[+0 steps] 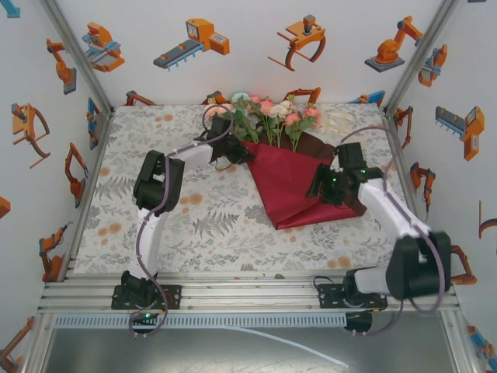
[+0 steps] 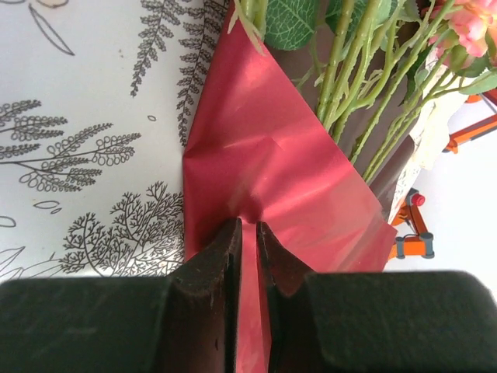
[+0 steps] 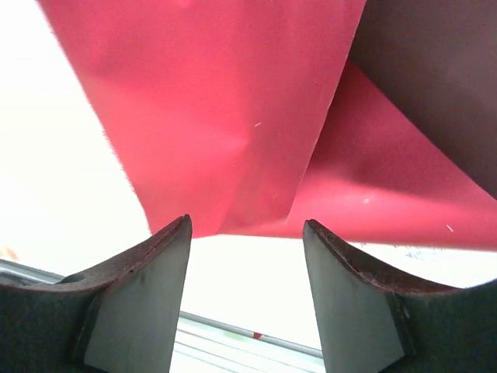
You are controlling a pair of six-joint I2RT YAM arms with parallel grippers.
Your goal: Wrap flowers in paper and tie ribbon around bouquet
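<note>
From above, the paper (image 1: 289, 186) lies spread on the leaf-patterned table (image 1: 155, 225). It is a dark red sheet a little right of centre, with its lower point aimed toward the arms' bases. The flowers (image 1: 273, 115) rest across its far edge, the pink, peach and cream blooms fanned toward the back wall and the stems running down onto the sheet. A small pale cream heap that looks like the ribbon (image 1: 339, 121) sits on the table just right of the blooms, apart from the paper. The left gripper (image 1: 235, 153) is at the sheet's upper left corner, beside the leaves. The right gripper (image 1: 320, 185) is over the sheet's right edge.

In the left wrist view, the left gripper (image 2: 248, 237) is clenched, its two dark fingers pinched on a raised fold of the red paper (image 2: 264, 163). The sheet slopes away from the tips, creased down the middle. Green stems of the flowers (image 2: 365, 78) cross its upper right, and the printed table (image 2: 93, 116) shows to the left.

In the right wrist view, the right gripper (image 3: 247, 233) stands released, its fingers (image 3: 147, 303) wide apart with nothing between them. The paper (image 3: 225, 101) hangs just ahead of the tips, a bright red flap with a darker panel at the upper right. I cannot tell whether it touches them.
</note>
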